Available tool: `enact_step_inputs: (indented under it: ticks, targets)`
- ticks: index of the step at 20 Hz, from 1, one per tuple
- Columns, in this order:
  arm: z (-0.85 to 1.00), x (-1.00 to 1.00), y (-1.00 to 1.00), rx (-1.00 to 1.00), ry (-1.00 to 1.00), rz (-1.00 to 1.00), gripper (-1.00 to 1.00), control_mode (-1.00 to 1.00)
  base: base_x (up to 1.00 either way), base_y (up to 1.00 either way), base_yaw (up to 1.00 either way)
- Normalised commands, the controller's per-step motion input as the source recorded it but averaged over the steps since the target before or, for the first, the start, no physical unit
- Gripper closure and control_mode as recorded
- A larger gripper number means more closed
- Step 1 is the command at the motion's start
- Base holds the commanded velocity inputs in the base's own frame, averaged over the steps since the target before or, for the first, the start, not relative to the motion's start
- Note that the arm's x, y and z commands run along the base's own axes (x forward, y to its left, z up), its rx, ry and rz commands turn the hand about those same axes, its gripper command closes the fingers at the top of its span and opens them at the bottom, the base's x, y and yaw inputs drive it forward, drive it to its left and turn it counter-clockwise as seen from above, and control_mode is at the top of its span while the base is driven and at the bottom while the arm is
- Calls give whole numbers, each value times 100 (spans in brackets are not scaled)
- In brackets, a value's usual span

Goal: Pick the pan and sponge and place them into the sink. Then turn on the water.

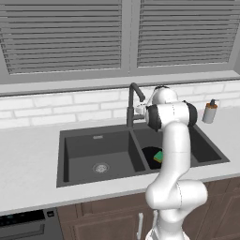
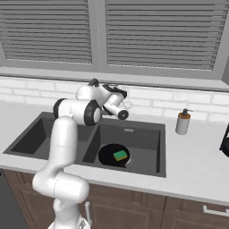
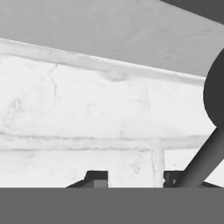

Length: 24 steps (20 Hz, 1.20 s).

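Observation:
The black pan (image 2: pixel 109 155) lies flat in the right basin of the dark double sink (image 2: pixel 143 138), with the green sponge (image 2: pixel 120 155) resting on it. From the left base camera the pan (image 1: pixel 149 153) and sponge (image 1: pixel 158 156) peek out beside my arm. My gripper (image 2: pixel 120 92) is raised behind the sink, next to the gooseneck faucet (image 1: pixel 131 101), pointing at the white tile wall. In the hand view the gripper (image 3: pixel 134 179) is open with nothing between its tips, and a dark faucet rod (image 3: pixel 202 159) slants just right of the right fingertip (image 3: pixel 173 176). No water stream shows.
A white soap dispenser (image 2: pixel 182 121) stands on the counter right of the sink. The left basin (image 1: pixel 84 157) holds nothing but its drain (image 1: pixel 100 167). A dark object (image 2: pixel 225 142) sits at the far right counter edge. Window blinds (image 1: pixel 65 35) hang above the tiled backsplash.

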Motion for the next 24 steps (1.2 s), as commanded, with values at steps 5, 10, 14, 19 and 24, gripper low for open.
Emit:
enact_step_inputs:
  ticks: [5,10,14,19,24]
  targets:
    - [-33,0,-52,0,-1,-10,100,-100,0,0,0]
    - [-38,0,-72,0,-2,-12,100,-100,0,0,0]
    - [-41,0,-89,0,-2,-11,100,-100,0,0,0]
    - [-42,0,-100,0,0,-5,100,-100,0,0,0]
    - [-56,0,-100,0,0,0,100,-100,0,0,0]
